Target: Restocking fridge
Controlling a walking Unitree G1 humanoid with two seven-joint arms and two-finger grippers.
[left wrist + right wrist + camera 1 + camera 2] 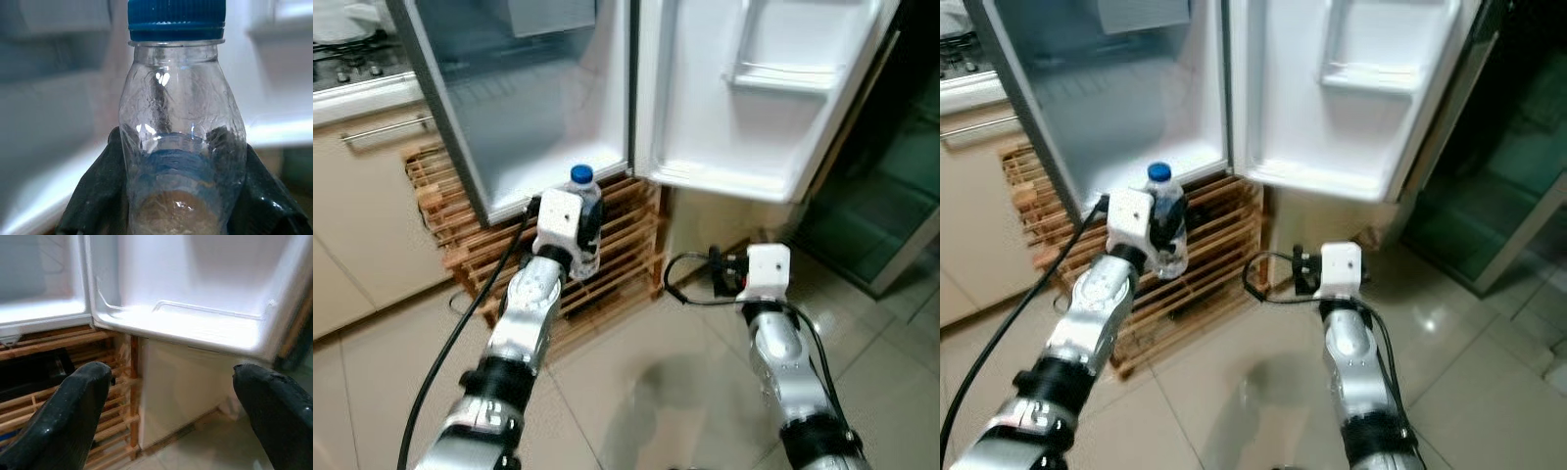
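Note:
A clear plastic water bottle (586, 211) with a blue cap (176, 19) stands upright between the black fingers (93, 196) of my left gripper (588, 240), which is shut on it. It is held just in front of the open fridge (538, 108), below its bottom edge. The fridge door (754, 98) is swung open to the right, its shelves bare. My right gripper (171, 406) is open with nothing between its fingers, low beside the door's lower corner; its white wrist (769, 266) shows over the floor.
The fridge sits on a slatted wooden pallet stand (617, 245). Cream kitchen cabinets (362, 206) with a hob (352, 59) stand at the left. A dark glass door (901, 196) is at the right. A black cable (460, 333) trails along my left arm over the tiled floor.

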